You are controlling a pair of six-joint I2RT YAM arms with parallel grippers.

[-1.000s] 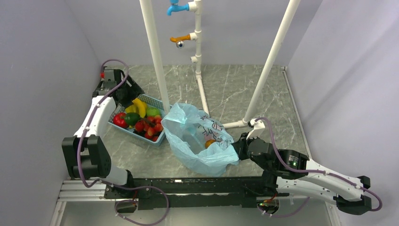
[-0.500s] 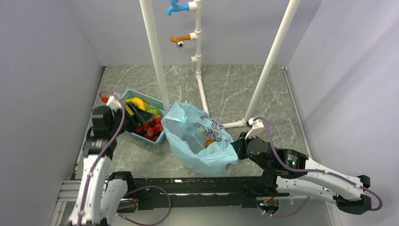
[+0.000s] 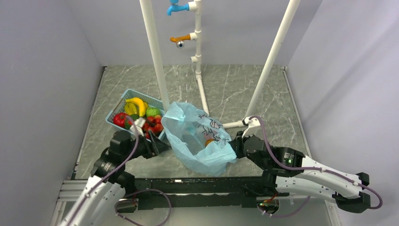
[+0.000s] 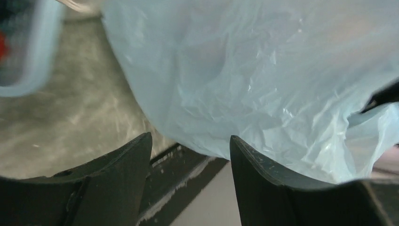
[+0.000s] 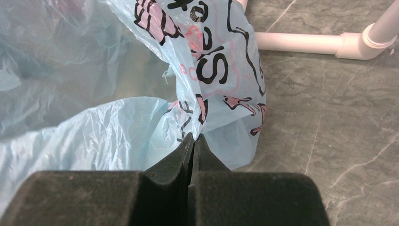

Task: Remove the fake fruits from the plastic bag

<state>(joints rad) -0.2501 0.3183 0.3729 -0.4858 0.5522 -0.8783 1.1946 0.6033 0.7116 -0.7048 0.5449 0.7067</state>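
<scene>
Pinching the bag (image 5: 117, 127) rim with my right hand (image 5: 193, 140).
My left hand (image 4: 189, 139) is open beside it; next, reach in for the orange fruit (image 3: 209, 141).

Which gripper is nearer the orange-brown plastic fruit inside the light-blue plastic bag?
Right: the right gripper pinches the bag rim beside the fruit; the left gripper sits outside its opposite side.

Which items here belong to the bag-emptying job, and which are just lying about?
Job: plastic bag, orange fruit inside it, red fruits and bananas in blue basket, right tool shut on bag, left tool open.
Lying about: white pipe frame, toy taps.
</scene>
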